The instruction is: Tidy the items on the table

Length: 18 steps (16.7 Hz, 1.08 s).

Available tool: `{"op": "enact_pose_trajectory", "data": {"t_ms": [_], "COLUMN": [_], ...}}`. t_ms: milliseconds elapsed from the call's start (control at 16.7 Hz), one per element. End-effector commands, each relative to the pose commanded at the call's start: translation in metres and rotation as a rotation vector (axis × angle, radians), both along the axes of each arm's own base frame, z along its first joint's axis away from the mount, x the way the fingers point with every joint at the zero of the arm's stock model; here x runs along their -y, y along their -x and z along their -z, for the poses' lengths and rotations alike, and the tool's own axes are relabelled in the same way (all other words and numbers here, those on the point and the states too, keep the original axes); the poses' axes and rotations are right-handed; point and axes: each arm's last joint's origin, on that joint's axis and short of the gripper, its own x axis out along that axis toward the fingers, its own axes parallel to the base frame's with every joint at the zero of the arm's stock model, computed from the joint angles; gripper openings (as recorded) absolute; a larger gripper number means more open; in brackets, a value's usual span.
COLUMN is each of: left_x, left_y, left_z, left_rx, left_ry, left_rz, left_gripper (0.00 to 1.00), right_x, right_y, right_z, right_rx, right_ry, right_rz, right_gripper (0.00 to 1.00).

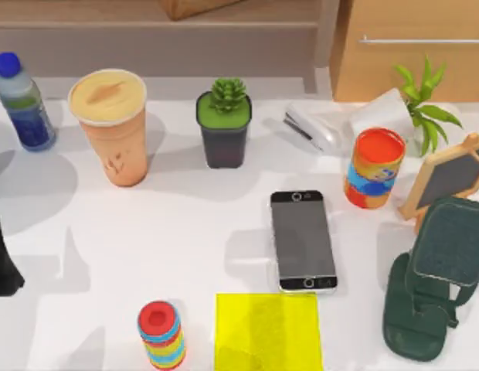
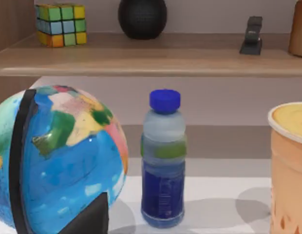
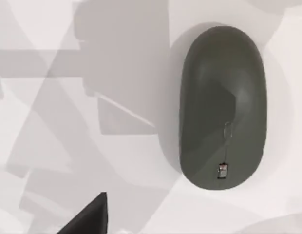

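**Inspector:** Starting with the task items: position of each?

**Assistant:** Silver-edged black-screen smartphone (image 1: 303,240) lies flat, screen up, about mid-table, right of centre. Its near end sits just beside the far edge of the flat yellow square mat (image 1: 268,331), which lies at the near edge of the white matte table (image 1: 185,239). Tall orange-tan cup with a tan lid (image 1: 112,127) stands upright towards the far left corner, between the clear blue-capped water bottle (image 1: 22,102) and the green succulent in a black pot (image 1: 224,124).

**Inspector:** And the mouse?

**Assistant:** Small dark grey oval computer mouse (image 3: 222,107) rests flat on the table, seen from straight above in the right wrist view. Right gripper (image 3: 87,217) hangs over the table near it, not touching. Wide or narrow: cannot tell.

**Inspector:** Left side?

**Assistant:** Left arm (image 1: 1,255) is at the left edge. Left gripper (image 2: 90,219) is low, facing the bottle, beside a multicoloured globe (image 2: 58,156). Its opening: cannot tell.
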Motion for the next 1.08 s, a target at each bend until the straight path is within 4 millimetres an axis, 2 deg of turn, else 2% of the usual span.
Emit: {"op": "enact_pose_trajectory", "data": {"t_ms": [180,600,720,1080], "left_x": [0.000,0.000,0.000,0.000], "left_y": [0.000,0.000,0.000,0.000], "left_z": [0.000,0.000,0.000,0.000], "left_rx": [0.000,0.000,0.000,0.000], "left_ry": [0.000,0.000,0.000,0.000], "left_rz": [0.000,0.000,0.000,0.000], "left_gripper": [1.00,1.00,1.00,1.00], "right_x": [0.003,0.002,0.003,0.004], "right_y": [-0.010,-0.010,-0.012,-0.012], "right_z": [0.003,0.007,0.022,0.085], "right_rx": [-0.045,-0.047,-0.049,-0.042], "right_ry": [-0.005,-0.006,-0.006,-0.005], "right_rz": [-0.018,-0.021,-0.019,-0.020], "right_gripper": [1.00,1.00,1.00,1.00]}}
